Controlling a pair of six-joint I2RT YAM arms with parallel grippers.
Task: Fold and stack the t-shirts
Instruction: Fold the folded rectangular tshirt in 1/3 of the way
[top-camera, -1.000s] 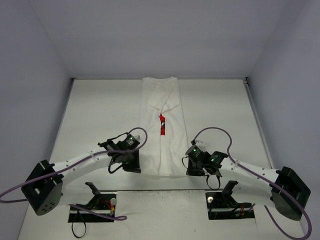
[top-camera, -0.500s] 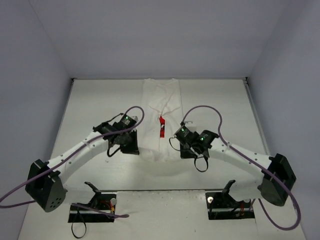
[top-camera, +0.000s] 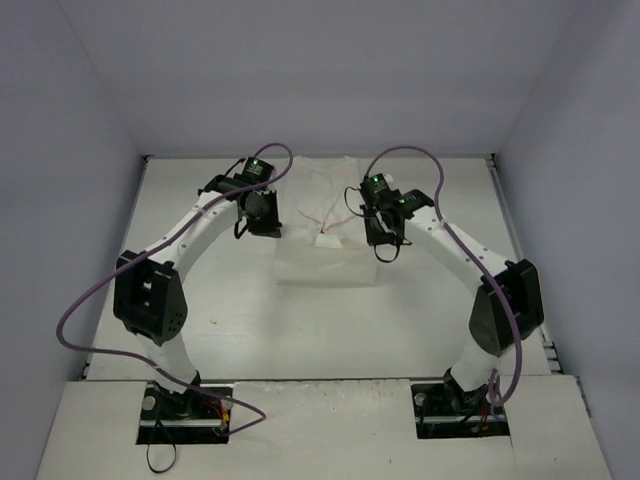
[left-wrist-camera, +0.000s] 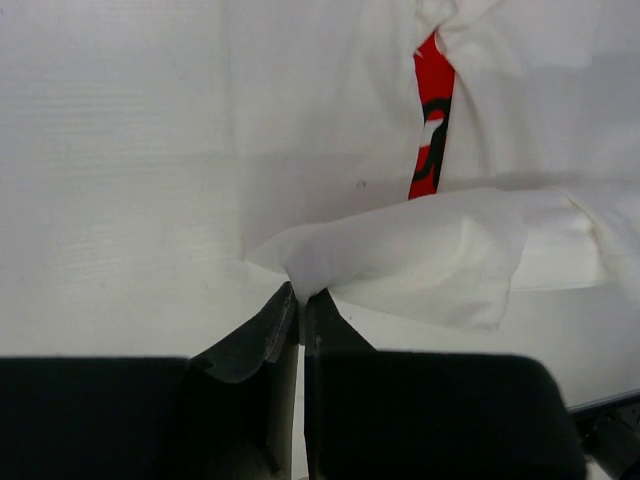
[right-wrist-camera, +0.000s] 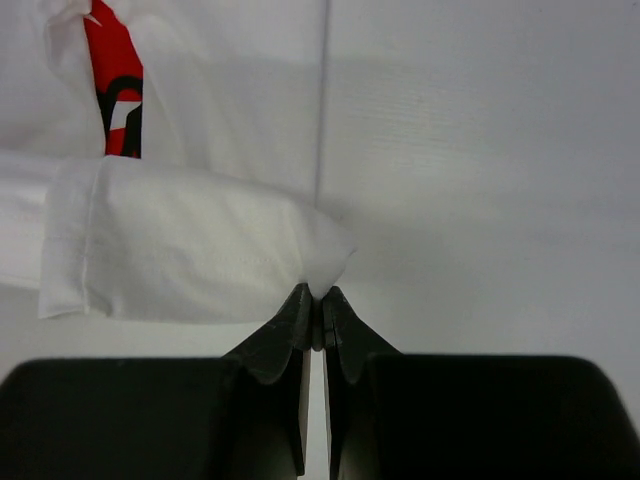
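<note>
The white t-shirt lies at the table's far middle, folded into a narrow strip and doubled over, with a sliver of its red print showing. My left gripper is shut on the shirt's left bottom corner, held above the cloth. My right gripper is shut on the right bottom corner. The red print also shows in the left wrist view and in the right wrist view. The lifted hem hangs between both grippers over the shirt's upper part.
The white table is walled by grey panels on three sides. Both arm bases sit at the near edge with purple cables looping out beside them.
Both grippers have carried the shirt's bottom hem from the near end toward the far wall, doubling the strip over itself. Both arms are now stretched far out.
</note>
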